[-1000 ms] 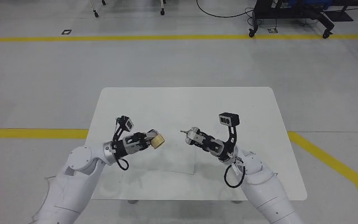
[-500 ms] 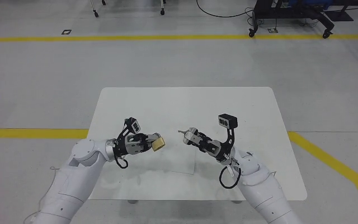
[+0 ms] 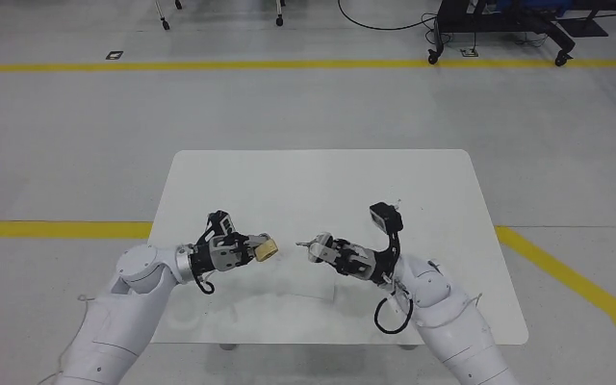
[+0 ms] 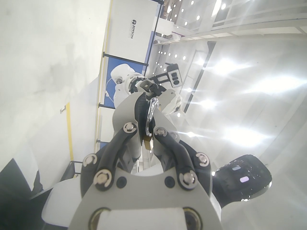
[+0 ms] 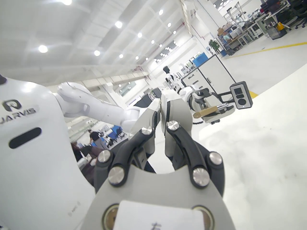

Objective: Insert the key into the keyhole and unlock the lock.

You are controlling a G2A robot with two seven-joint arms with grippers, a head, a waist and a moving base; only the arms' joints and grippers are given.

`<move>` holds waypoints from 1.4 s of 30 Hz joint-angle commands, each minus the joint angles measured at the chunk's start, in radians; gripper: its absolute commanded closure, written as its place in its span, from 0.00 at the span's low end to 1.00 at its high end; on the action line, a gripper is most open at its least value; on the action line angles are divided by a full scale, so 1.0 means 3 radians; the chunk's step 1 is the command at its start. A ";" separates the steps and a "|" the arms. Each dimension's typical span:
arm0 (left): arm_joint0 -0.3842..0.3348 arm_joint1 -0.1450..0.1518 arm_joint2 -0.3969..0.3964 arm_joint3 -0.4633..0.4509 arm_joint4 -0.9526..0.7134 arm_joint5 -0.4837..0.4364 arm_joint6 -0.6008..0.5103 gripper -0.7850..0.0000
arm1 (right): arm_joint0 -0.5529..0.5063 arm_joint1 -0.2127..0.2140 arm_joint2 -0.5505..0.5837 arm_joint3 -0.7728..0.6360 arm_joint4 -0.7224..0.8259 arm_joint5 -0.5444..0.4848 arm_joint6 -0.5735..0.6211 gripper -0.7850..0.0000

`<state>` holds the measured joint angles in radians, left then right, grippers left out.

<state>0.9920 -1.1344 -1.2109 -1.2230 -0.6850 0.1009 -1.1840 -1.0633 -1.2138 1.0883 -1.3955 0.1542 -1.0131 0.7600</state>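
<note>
Over the front middle of the white table (image 3: 318,178), my left gripper (image 3: 252,250) is shut on a brass padlock (image 3: 265,249) and holds it in the air. In the left wrist view the silver shackle (image 4: 152,107) is pinched between the fingers and the brass body (image 4: 147,142) sits lower in the gap. My right gripper (image 3: 321,249) faces it, shut on a small silver key (image 3: 305,244) whose tip points at the padlock. A short gap separates key and padlock. In the right wrist view my right gripper (image 5: 160,111) hides the key, and the padlock (image 5: 206,111) shows beyond.
The back half of the table carries nothing. Yellow floor lines run behind and beside the table. A dark wheeled cart (image 3: 500,19) stands far off at the back right.
The right gripper has moved left and toward the table's front with the key. The left gripper has turned the padlock and drawn it slightly back. The gap between them is a little smaller.
</note>
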 commanded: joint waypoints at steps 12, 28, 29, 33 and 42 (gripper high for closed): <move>0.0065 0.0031 -0.0100 -0.0242 0.0014 -0.0040 0.0131 1.00 | -0.0328 -0.0034 0.0176 -0.0362 -0.1274 0.0130 -0.0952 1.00; 0.0158 -0.0013 -0.0136 -0.0629 0.0282 -0.0938 0.1099 1.00 | -0.0567 -0.0176 -0.0026 -0.0549 -0.1879 0.1196 -0.2106 1.00; 0.0158 -0.0013 -0.0136 -0.0629 0.0282 -0.0938 0.1099 1.00 | -0.0567 -0.0176 -0.0026 -0.0549 -0.1879 0.1196 -0.2106 1.00; 0.0158 -0.0013 -0.0136 -0.0629 0.0282 -0.0938 0.1099 1.00 | -0.0567 -0.0176 -0.0026 -0.0549 -0.1879 0.1196 -0.2106 1.00; 0.0291 -0.0029 -0.0097 -0.0795 0.0935 -0.1331 0.1751 1.00 | -0.0537 -0.0209 -0.0131 -0.0556 -0.1630 0.1204 -0.2109 1.00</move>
<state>1.0777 -1.1417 -1.2446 -1.4594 -0.4103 -0.2999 -0.6700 -1.2271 -1.2743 1.0560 -1.5653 -0.3433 -0.6497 0.1327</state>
